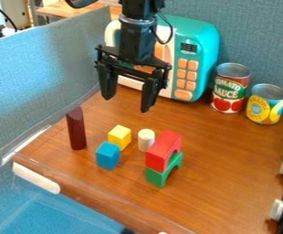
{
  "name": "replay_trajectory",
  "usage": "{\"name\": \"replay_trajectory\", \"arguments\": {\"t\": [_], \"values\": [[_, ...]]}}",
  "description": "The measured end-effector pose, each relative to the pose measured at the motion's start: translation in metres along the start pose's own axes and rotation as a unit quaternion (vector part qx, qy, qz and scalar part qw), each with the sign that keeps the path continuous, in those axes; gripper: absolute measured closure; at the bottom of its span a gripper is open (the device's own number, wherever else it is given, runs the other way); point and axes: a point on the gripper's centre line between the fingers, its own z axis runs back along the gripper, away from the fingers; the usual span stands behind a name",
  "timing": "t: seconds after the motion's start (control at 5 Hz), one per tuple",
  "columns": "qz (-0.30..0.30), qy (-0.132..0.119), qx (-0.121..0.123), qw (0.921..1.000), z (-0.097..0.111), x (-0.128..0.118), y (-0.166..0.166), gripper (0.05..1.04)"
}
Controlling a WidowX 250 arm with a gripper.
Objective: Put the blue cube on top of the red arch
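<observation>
Blue solid-coloured cube (108,156), with the matt look of a painted wooden block, sits directly on the brown wood-grain tabletop (229,160), left of the stacked arches in the view. The black two-finger metal-and-plastic gripper (127,104) hangs above the rear part of the surface, its fingers spread wide apart and holding nothing.

The red block-like arch (162,151) rests on the green block-like arch (154,177). A yellow block-like cube (119,136) sits just behind the blue one, and a small cream cylinder (146,140) stands between the yellow cube and the arches. Farther left, a tall dark-red post (76,130) stands upright.

At the back is a teal and white toy microwave (201,39) with orange buttons and a dark display. To its right stand two metal cans with paper-like labels: a red and green tomato can (229,91) and, next to it, a blue and yellow can (267,104). Black equipment with white round knobs (279,209) lines the right edge.

Blue-grey fabric-like panels (46,73) enclose the left and back. A pale rounded strip (35,178) lies along the near left edge, and light wooden furniture (74,9) shows beyond the left panel.
</observation>
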Motion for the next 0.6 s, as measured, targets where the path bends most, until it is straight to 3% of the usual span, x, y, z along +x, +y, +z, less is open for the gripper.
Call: {"name": "replay_trajectory", "arguments": {"t": [0.2, 0.4, 0.6], "values": [[0.002, 0.021, 0.000, 0.9998, -0.011, -0.002, -0.001, 0.083], [0.029, 0.038, 0.023, 0.9986, -0.019, -0.004, 0.019, 0.083], [0.039, 0.061, 0.021, 0.9972, -0.031, -0.005, 0.032, 0.083]]}}
